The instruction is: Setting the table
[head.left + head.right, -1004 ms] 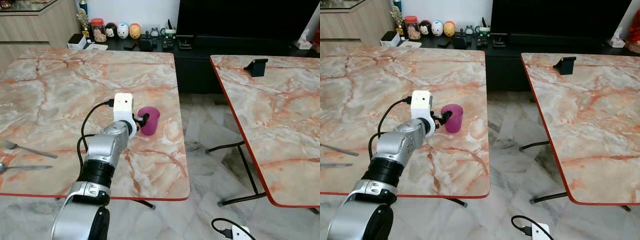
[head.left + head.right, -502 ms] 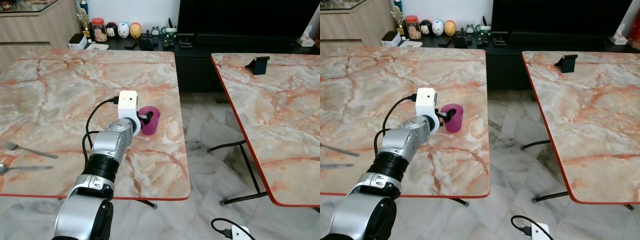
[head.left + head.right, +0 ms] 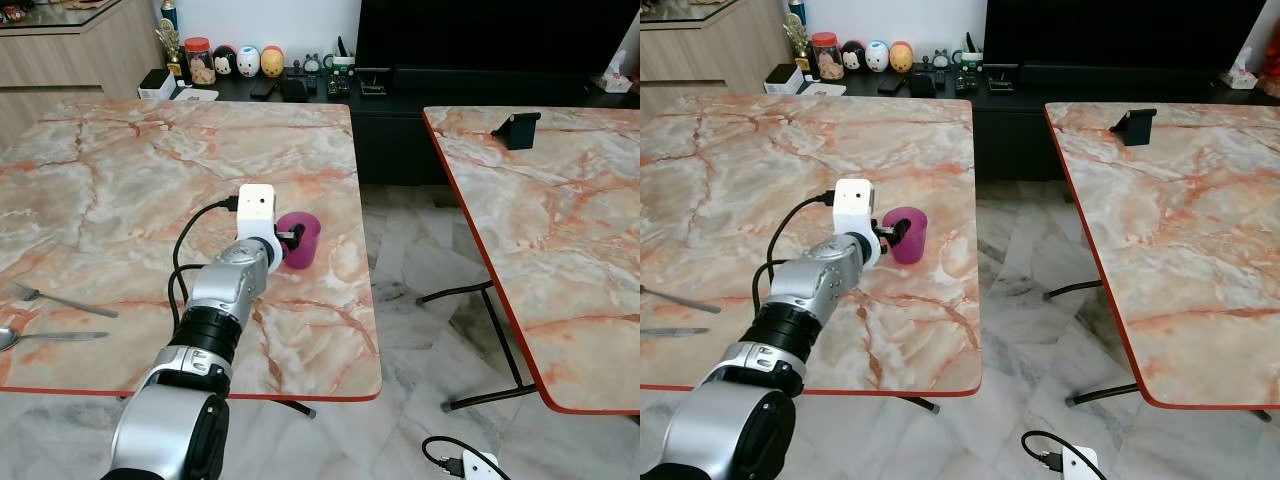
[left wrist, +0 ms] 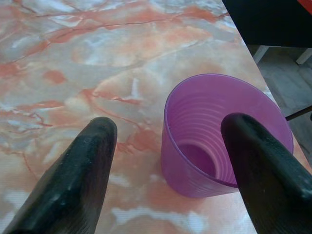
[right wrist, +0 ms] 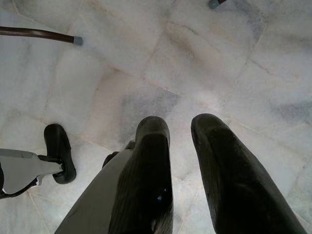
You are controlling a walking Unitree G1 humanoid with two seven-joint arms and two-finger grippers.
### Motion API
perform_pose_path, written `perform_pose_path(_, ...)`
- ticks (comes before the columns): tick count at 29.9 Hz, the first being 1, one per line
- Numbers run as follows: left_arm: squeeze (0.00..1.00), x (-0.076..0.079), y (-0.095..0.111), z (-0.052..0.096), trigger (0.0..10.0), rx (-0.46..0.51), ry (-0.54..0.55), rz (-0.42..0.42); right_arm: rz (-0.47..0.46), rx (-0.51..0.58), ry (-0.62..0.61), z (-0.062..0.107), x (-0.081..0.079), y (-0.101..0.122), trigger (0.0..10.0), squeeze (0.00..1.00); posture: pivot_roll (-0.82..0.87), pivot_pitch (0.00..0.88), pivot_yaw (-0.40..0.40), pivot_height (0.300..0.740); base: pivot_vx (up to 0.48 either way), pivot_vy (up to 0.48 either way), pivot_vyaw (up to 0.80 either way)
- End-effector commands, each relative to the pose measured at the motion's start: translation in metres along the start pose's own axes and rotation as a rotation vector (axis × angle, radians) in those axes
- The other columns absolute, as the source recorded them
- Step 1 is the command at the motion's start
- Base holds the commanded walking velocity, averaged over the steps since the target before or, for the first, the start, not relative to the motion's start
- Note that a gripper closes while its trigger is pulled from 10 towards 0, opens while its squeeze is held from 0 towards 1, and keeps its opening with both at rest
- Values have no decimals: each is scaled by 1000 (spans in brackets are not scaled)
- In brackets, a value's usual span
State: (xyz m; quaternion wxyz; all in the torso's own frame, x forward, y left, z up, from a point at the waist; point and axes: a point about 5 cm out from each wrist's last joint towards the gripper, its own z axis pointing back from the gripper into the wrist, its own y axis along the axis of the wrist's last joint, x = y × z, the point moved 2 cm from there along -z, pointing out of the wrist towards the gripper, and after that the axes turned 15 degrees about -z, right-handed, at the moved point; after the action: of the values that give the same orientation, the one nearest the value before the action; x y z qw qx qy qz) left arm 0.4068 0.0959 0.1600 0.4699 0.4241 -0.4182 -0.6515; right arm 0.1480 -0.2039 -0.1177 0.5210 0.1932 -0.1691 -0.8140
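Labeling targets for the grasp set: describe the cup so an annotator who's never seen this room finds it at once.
Start at the left marble table, the one with the fork and spoon at its near left edge. Near its right edge stands the purple cup, upright and empty, with the left end effector open around one wall. It is the only coloured, translucent ribbed item on that table.

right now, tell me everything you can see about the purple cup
The purple cup looks like translucent plastic, with fine ridges ringing its inside wall and a plain round rim. It stands upright and empty on the marble-patterned table, near the right edge. It tapers toward its base. The left tool is open around its rim: one black finger lies over the mouth, the other stands clear outside the wall. Whether either finger touches the cup cannot be told. Nothing else is beside it.
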Motion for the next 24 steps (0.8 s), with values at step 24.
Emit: perform_pose_path(24, 0, 8, -6, 0, 0, -34, -84, -34, -10, -10, -2, 0, 1, -2, 10000, 0, 110, 0, -18, 727, 0, 0, 0)
